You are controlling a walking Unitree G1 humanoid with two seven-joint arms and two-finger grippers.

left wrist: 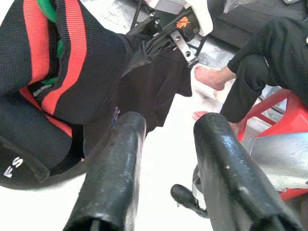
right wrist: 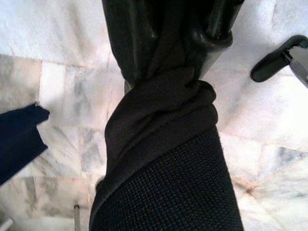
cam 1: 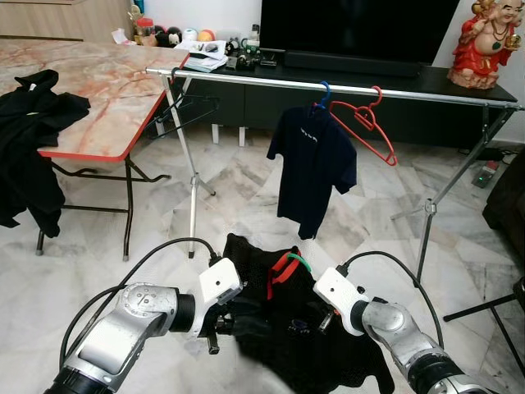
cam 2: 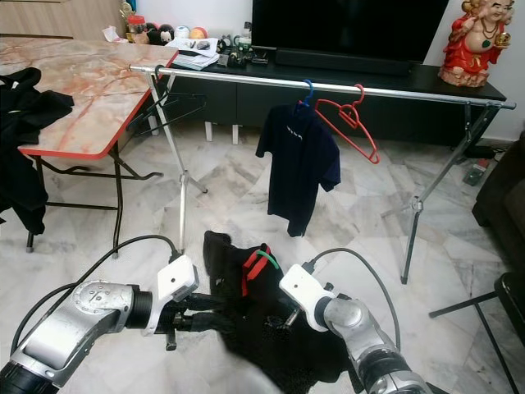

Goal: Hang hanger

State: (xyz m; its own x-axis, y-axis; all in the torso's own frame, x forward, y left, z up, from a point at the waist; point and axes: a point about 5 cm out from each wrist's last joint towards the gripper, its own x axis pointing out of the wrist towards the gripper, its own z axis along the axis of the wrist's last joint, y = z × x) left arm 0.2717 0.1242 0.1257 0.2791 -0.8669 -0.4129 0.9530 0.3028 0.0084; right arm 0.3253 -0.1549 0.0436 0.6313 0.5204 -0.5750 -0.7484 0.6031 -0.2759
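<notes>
While the black garment point(cam 1: 283, 320) hangs bunched between the two arms in the left eye view, the left gripper point(cam 1: 234, 316) reaches into its left side and the right gripper point(cam 1: 316, 322) into its right, so the cloth is held up off the marble floor point(cam 1: 98, 271). A red-striped collar band point(cam 1: 283, 264) sticks up at the top of the bundle; I judge the green hanger to be inside it, though it is partly hidden by the cloth. Beyond, the rail point(cam 1: 328, 86) of the drying rack carries a navy shirt point(cam 1: 313, 164) on a blue hanger point(cam 1: 323, 94), and just beside it an empty red hanger point(cam 1: 365, 123). More dark clothes point(cam 1: 33, 139) drape over the near left edge of the folding table point(cam 1: 107, 90).

From the right eye view the same holds: rail well ahead and above the bundle, which must be lifted to it.

Seen from the left wrist, the fingers point(left wrist: 115, 178) stand apart with nothing between them, the red-striped cloth lying just beside one. A seated person's bare feet point(left wrist: 211, 79) and a red stool point(left wrist: 284, 115) lie beyond.

Seen from the right wrist, the fingers point(right wrist: 216, 24) are clamped on a twisted knot of the black fabric, bearing its weight.

No container is in play.
</notes>
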